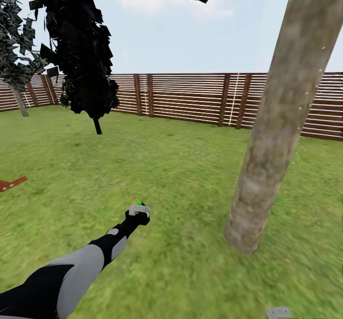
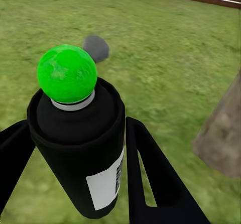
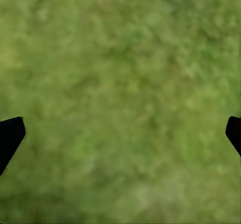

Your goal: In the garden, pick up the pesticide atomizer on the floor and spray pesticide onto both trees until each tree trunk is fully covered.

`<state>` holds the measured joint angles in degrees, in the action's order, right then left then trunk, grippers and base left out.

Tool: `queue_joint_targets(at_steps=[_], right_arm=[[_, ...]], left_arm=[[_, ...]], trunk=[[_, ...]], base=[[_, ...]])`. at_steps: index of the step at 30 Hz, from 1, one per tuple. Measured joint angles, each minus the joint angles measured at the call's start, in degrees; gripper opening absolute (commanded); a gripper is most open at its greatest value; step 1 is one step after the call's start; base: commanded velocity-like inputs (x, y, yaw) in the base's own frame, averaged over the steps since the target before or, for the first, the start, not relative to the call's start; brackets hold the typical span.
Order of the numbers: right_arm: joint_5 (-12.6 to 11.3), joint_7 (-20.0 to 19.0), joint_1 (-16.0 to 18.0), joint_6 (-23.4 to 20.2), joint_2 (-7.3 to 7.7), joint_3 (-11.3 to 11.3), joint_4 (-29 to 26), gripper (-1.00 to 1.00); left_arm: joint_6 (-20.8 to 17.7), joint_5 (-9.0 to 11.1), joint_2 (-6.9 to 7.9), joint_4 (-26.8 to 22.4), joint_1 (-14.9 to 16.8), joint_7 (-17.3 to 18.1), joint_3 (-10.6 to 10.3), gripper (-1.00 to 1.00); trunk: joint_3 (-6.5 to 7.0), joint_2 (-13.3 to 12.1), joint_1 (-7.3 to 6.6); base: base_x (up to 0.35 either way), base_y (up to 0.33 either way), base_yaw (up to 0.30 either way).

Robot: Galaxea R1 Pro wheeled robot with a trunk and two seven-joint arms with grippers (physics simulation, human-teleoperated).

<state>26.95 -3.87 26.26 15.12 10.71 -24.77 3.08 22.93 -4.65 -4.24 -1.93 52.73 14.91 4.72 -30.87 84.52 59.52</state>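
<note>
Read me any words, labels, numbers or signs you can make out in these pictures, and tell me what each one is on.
No text can be read anywhere.
White label on the black pesticide atomizer with the green ball top, held in the left claw: it carries dark marks at its edge, too small and blurred to read.
Brown horizontal-slat wooden fence: no signs.
Mottled grey-brown tree trunk: no markings.

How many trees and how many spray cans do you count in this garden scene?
Pale-barked trunk close by: 1
Dark trees by the fence: 2
Spray can, held in the left pincer: 1
Total: 4
</note>
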Motion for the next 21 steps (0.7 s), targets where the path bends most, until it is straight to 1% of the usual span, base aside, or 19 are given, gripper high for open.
queue_joint_targets(at_steps=[4,21], right_arm=[[0.0,0.0,-0.2,0.0,-0.3,0.0,0.0,1.0],[0.0,0.0,-0.2,0.0,-0.6,0.0,0.0,1.0]], left_arm=[[0.0,0.0,0.01,0.0,0.0,0.0,0.0,-1.0],[0.0,0.0,-0.06,0.0,0.0,0.0,0.0,-1.0]], trunk=[[0.0,0.0,0.0],[0.0,0.0,0.0]], base=[[0.129,0.305,-0.266],[0.128,0.309,-0.284]])
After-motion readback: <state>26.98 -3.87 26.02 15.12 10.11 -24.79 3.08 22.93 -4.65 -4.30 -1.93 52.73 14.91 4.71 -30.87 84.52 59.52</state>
